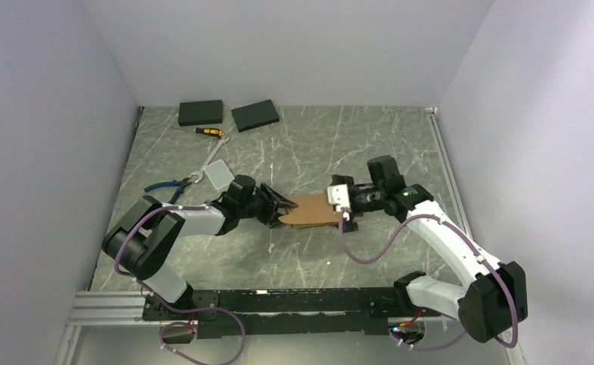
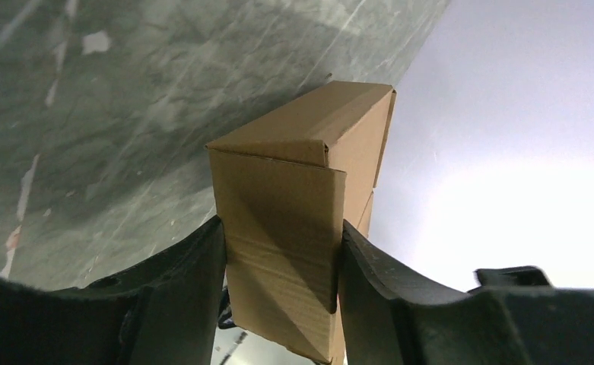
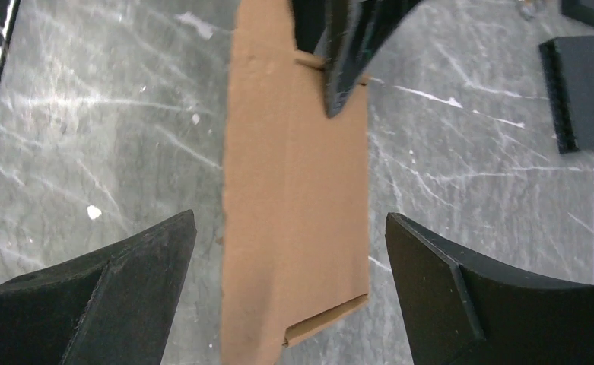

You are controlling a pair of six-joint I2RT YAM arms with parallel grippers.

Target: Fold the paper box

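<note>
**Paper box clamped at its left end, right jaws wide around the other end**

The paper box is found near the middle of the table, lying lengthwise from left to right between the two arms. In the left wrist view it is seen as a brown, unmarked rectangular carton with a flap folded over its near end. Whether it rests on the table or is raised a little above it cannot be told.

The left end of the box is gripped by the left gripper; its two black fingers are pressed against opposite side faces of the carton.

The right gripper is spread wide at the right end of the box. The box is seen between its fingers, and a strip of table is visible on each side, so the box is not touched by them.

At the far left of the table two black slabs are placed side by side. Nearer to the arms a yellow-handled screwdriver, blue-handled pliers and a small pale square piece are lying, all well apart from the box.
</note>
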